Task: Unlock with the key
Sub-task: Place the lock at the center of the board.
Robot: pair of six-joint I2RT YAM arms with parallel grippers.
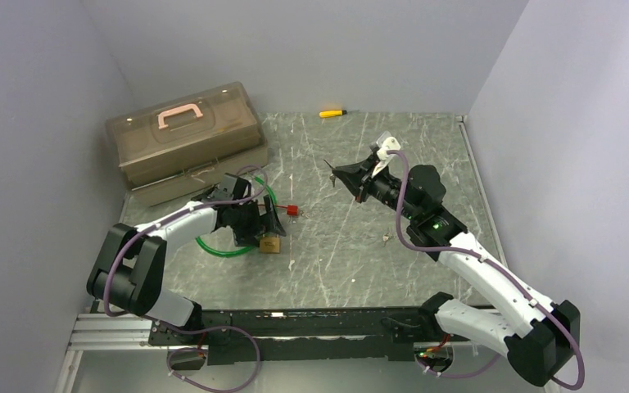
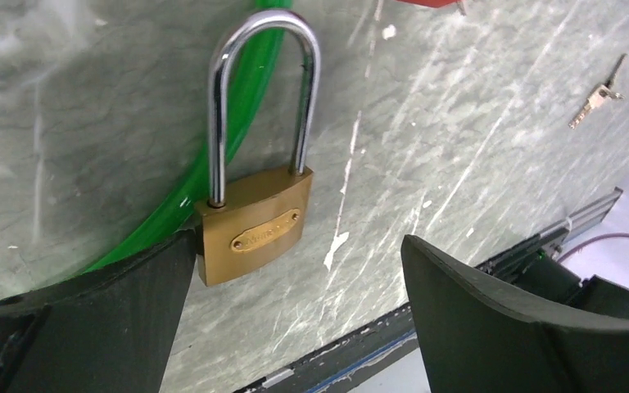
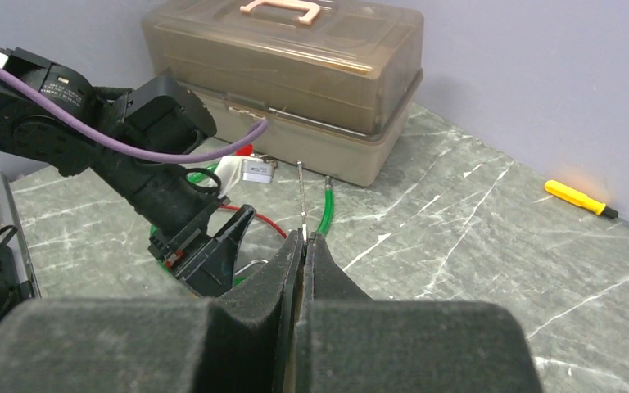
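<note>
with the key (image 3: 301, 196) pinched tight in the right gripper (image 3: 304, 241) above the worktop's (image 1: 426, 147) middle and the left gripper (image 2: 296, 246) wide around the padlock (image 2: 254, 225) left of centre, insertion seems next: steady the body, align blade with keyhole.

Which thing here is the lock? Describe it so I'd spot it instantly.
Find the big brown toolbox in the far left corner. Just in front of it lies a green cable loop, with the padlock at its near right side. It's the only brass block with a tall silver hoop.
</note>
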